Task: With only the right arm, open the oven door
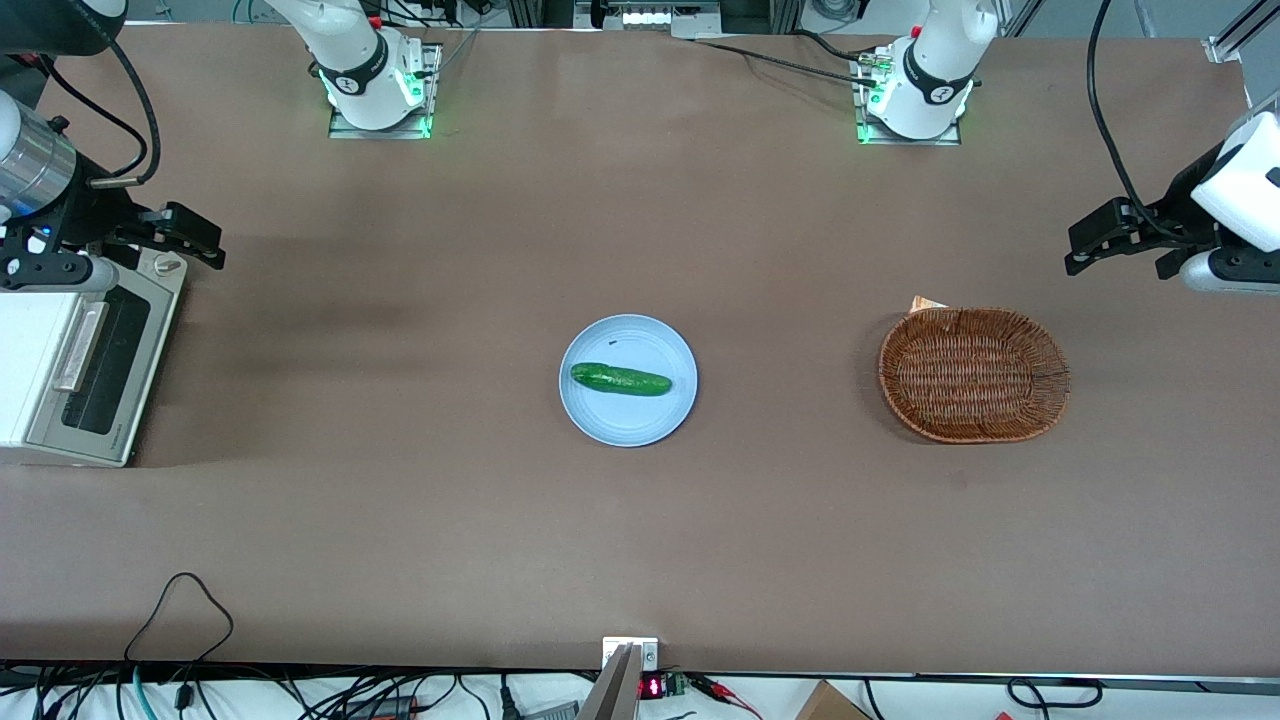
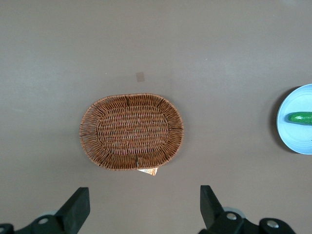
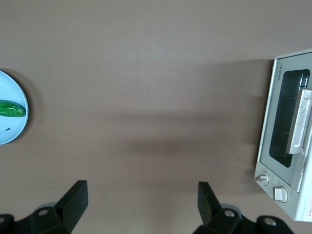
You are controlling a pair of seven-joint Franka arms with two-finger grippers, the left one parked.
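One cucumber (image 1: 620, 380) on plate (image 1: 628, 425) — gripper (image 1: 195, 237) above table beside oven (image 1: 30, 360).

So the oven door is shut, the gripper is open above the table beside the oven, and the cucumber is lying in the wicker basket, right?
Not quite. The cucumber lies on the blue plate, not in the wicker basket, which the front view shows holding nothing. The rest stands: the oven door is shut, and the gripper is open above the table beside the oven.

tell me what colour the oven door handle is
Silver, on the oven door; right wrist view shows it best. The gripper hovers open.
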